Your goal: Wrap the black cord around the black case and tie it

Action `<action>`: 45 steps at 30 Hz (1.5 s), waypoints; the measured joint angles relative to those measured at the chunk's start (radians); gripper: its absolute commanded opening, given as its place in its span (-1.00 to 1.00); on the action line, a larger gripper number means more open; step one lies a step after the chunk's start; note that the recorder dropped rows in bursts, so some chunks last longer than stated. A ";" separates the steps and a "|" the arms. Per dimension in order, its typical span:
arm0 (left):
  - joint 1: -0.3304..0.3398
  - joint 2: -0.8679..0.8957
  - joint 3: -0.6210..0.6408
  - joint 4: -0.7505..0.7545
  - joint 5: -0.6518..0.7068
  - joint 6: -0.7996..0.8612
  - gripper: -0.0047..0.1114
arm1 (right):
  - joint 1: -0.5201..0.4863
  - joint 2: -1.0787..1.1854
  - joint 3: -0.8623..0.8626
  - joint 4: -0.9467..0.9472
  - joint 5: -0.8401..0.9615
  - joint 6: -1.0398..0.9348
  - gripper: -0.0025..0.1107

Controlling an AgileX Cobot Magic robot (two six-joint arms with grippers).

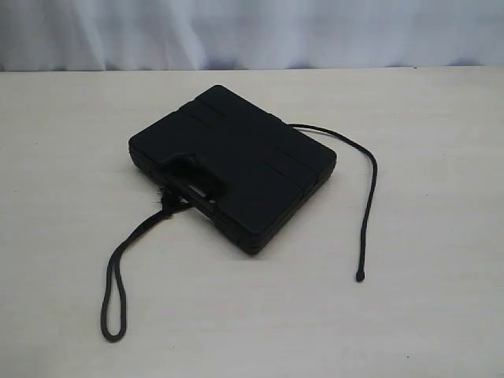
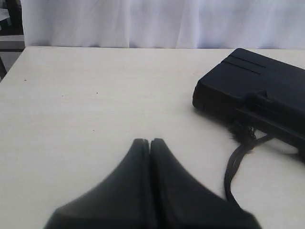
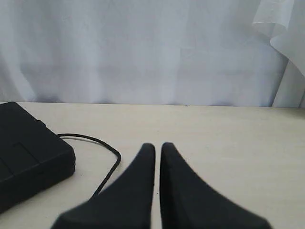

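The black case point(image 1: 236, 165) lies flat in the middle of the table with its handle cutout facing the front left. The black cord point(image 1: 370, 189) comes out from behind the case on the right and curves forward to a loose end. On the left it doubles into a long loop point(image 1: 114, 303), with a frayed tip at the handle point(image 1: 167, 201). Neither gripper shows in the exterior view. My left gripper point(image 2: 150, 141) is shut and empty, left of the case point(image 2: 257, 95) and cord point(image 2: 234, 167). My right gripper point(image 3: 158, 145) is shut but for a hairline slit, empty, beside the cord point(image 3: 108, 149) and case point(image 3: 24, 152).
The pale table point(image 1: 71, 142) runs back to a white curtain point(image 1: 252, 31) along its far edge. Bare tabletop surrounds the case on all sides.
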 measured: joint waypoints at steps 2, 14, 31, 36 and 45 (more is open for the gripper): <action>0.000 0.000 0.000 0.000 0.000 0.000 -0.92 | 0.000 0.000 0.000 0.000 0.000 0.000 -0.88; 0.000 0.000 0.000 0.122 -0.045 0.000 -0.92 | 0.000 0.000 0.000 0.000 0.000 0.000 -0.88; 0.000 0.005 0.000 -0.318 -0.817 -0.182 -0.92 | 0.000 0.000 0.000 0.476 -0.202 0.200 -0.88; 0.000 0.003 0.000 -0.318 -0.919 -0.254 -0.92 | 0.000 0.000 0.000 0.560 -0.205 0.223 -0.88; 0.000 0.091 -0.127 -0.249 -1.043 -0.337 -0.92 | 0.000 0.000 -0.220 0.541 -0.183 0.227 -0.88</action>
